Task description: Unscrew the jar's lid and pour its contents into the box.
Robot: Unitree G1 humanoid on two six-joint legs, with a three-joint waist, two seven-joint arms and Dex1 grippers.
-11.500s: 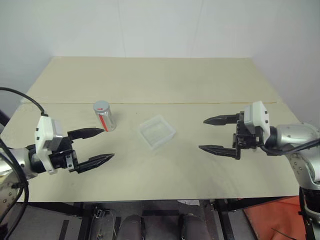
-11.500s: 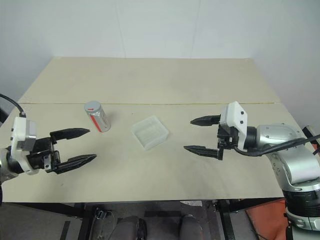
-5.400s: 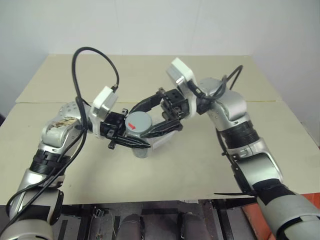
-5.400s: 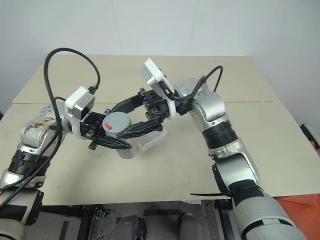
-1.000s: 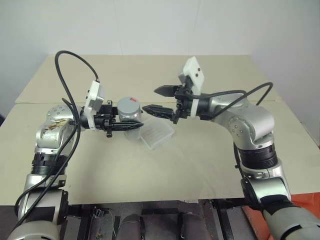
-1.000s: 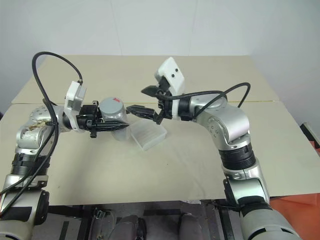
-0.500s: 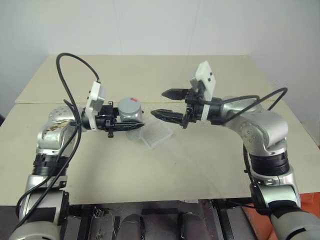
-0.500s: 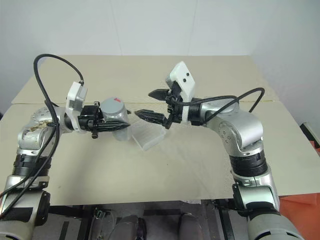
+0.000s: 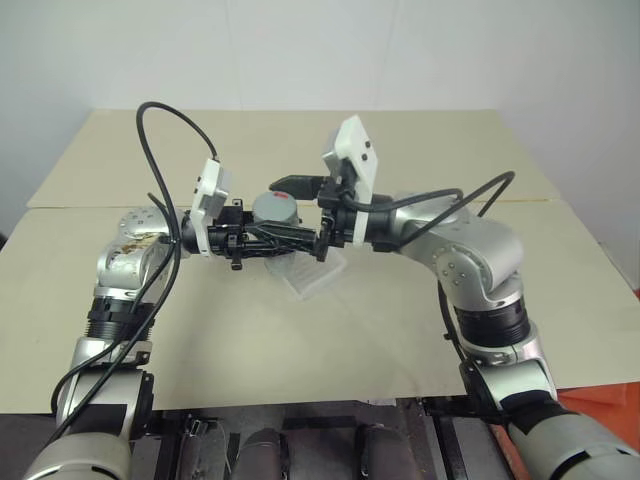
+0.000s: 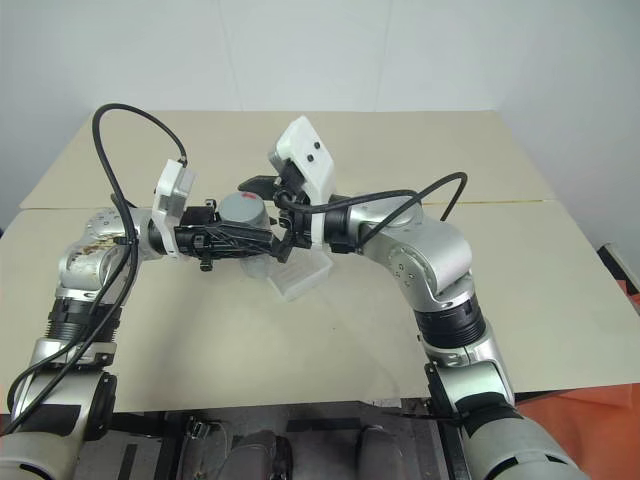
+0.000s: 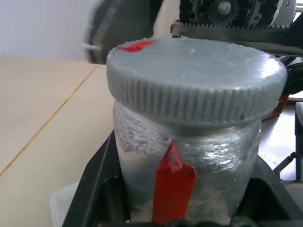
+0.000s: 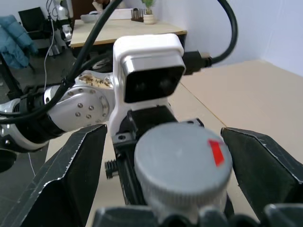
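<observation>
Jar sits near the centre of the left eye view, slightly above mid-height, lifted off the table. Long axis roughly vertical: lid end up, base down. In the left wrist view the jar stands upright, a red strip on its clear-silvery side, lid still seated on top, ribbed grey rim, small red mark near one edge of the lid top.

Left gripper reaches in from the left of the frame, fingers level, clamped on the jar body below the lid; black fingers hug both sides of the jar in the left wrist view.

Right gripper comes in from the right of the frame, fingers spread wide, one on either side of the lid. In the right wrist view a clear gap shows between the left finger and the lid rim, almost none at the right finger: not touching.

Box lies on the table just below and right of the jar in the frame, partly hidden by the grippers.
</observation>
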